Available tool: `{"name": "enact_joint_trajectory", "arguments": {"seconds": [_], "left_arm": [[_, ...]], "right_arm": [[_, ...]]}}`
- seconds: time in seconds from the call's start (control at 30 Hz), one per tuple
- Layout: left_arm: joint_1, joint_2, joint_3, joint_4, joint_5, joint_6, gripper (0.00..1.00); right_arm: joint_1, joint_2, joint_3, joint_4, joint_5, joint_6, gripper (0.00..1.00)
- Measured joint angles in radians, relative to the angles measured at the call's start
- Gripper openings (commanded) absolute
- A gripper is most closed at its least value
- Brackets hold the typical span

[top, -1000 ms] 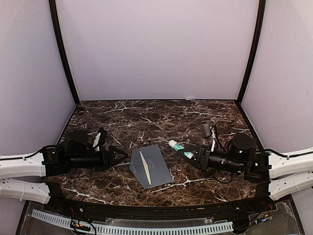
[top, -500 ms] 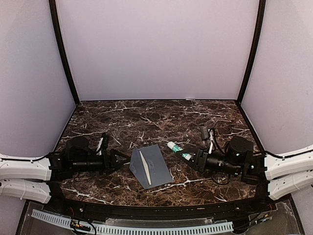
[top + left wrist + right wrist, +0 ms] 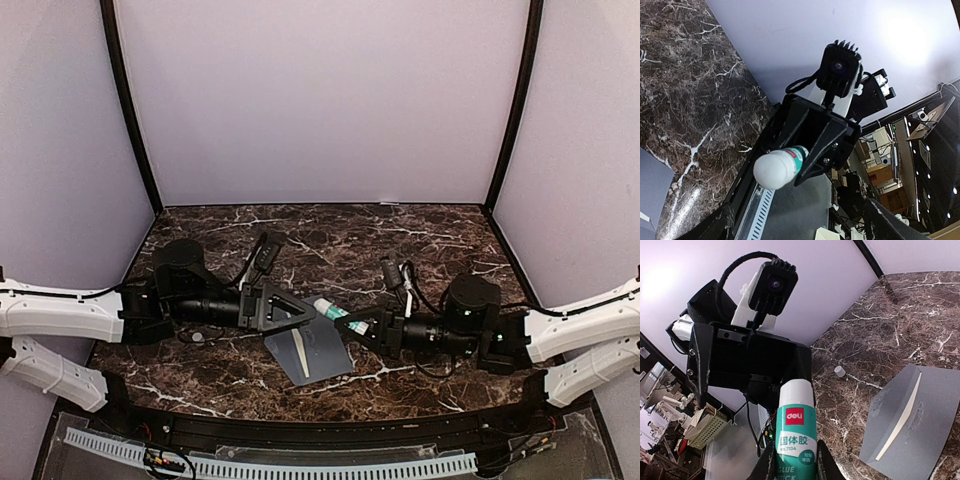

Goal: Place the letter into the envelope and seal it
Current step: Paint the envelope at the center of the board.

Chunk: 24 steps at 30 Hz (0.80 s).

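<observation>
Soft, even booth light; the overhead view is sharp.
Faint shadows fall on the glossy marble table point(image 3: 330, 235), and the envelope point(image 3: 322, 350) stays crisp-edged. Wrist views bow at the edges, white glare blooms on the wall point(image 3: 905, 30), and the glue stick point(image 3: 775, 169) cap gleams.

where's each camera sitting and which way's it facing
top external: above and behind the bases, looking down on table, envelope, left end effector, right end effector.
left wrist: faces right end effector gripping the glue stick; own fingers at bottom.
right wrist: faces open left end effector along the glue stick; own fingers flank it.
shared: both wrist views catch the envelope.
</observation>
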Motion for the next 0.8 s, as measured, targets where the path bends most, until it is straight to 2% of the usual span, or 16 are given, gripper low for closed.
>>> {"name": "enact_joint_trajectory", "arguments": {"seconds": [0.33, 0.4, 0.8], "left_arm": [[-0.037, 0.066, 0.040, -0.010, 0.031, 0.017, 0.87], [-0.038, 0.069, 0.040, -0.002, 0.032, 0.014, 0.84], [-0.038, 0.093, 0.043, 0.014, 0.033, -0.013, 0.50]], "right_arm": [[0.017, 0.016, 0.023, -0.005, -0.037, -0.023, 0.00], [0.019, 0.020, 0.027, -0.005, -0.041, -0.026, 0.00], [0.026, 0.057, 0.060, -0.018, -0.079, -0.047, 0.00]]}}
